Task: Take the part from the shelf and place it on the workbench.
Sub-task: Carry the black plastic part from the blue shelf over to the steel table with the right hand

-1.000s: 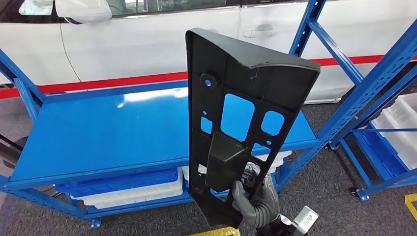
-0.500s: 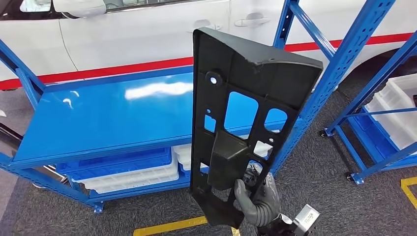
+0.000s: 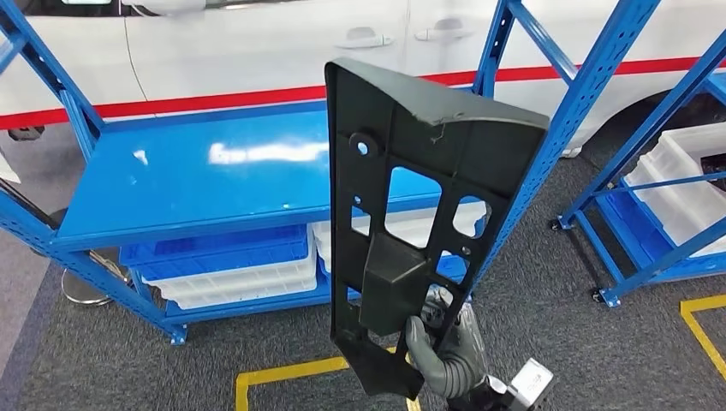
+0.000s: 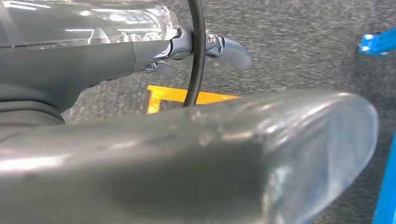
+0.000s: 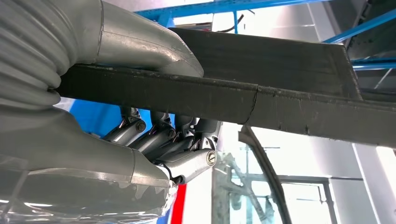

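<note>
The part [image 3: 402, 154] is a long black plastic panel with several cut-out windows, standing upright in the middle of the head view. My right hand [image 3: 449, 355] grips it at its lower end, thumb on the near face. In the right wrist view the thumb lies over the part's edge [image 5: 280, 100] and the fingers [image 5: 159, 135] curl under it. My left hand [image 4: 140, 51] hangs over the grey carpet, holding nothing, its fingers [image 4: 229, 49] apart from the thumb.
The blue shelf [image 3: 205, 188] stands behind the part, with blue and white bins [image 3: 240, 282] on its lower level. A second blue rack with white bins [image 3: 676, 197] is at the right. A white car [image 3: 257, 51] stands behind. Yellow tape [image 3: 291, 372] marks the carpet.
The whole view has shifted: the shelf now looks farther off and more floor and yellow tape show, so the camera moved. The part stays upright in my right hand.
</note>
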